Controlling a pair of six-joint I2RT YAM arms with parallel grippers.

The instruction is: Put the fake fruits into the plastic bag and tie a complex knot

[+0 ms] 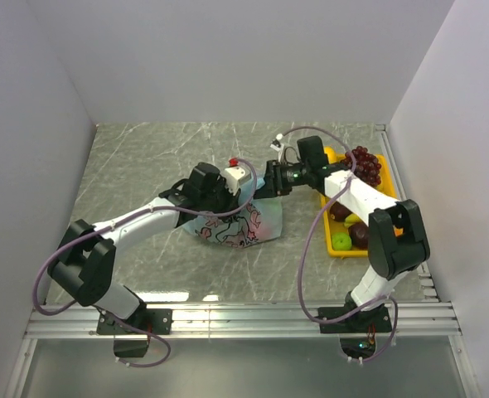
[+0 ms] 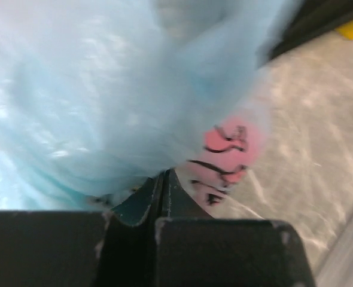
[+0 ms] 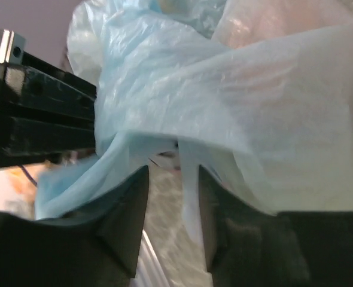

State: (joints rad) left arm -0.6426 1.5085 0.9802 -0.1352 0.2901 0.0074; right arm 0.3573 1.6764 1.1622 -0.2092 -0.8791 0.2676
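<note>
**One hold on thin film, fruit not yet bagged**

The plastic bag (image 1: pixel 236 224) lies slumped on the surface (image 1: pixel 145 166) beside the yellow tray (image 1: pixel 329 155), on the side toward my left arm, near it but not touching. The grapes (image 1: pixel 365 165) sit at the tray's far end and a green fruit (image 1: pixel 341 241) at its near end, with other pieces between them. I judge the loading has not started and that I am working the bag's mouth open, about level with the tray's middle.

My left fingers (image 2: pixel 158 194) are clenched together on the blue film, which swells out just beyond their tips. My right fingers (image 3: pixel 134 206) stand apart. A narrow strip of film hangs in the gap between them and a wider fold drapes over one of them, so nothing is clamped there.

The risks as I see them:

- If my right side closes on that narrow strip alone, the film may stretch or rip once I pull toward the tray.
- My left hold is only thin film. It could pinch both walls of the bag together, and then the mouth would stay sealed however hard I spread.
- The bag looks to have nothing weighing it down. A pull from either side could drag the whole thing along the surface rather than open it.
- The draped fold could snag on my finger as I withdraw.
</note>
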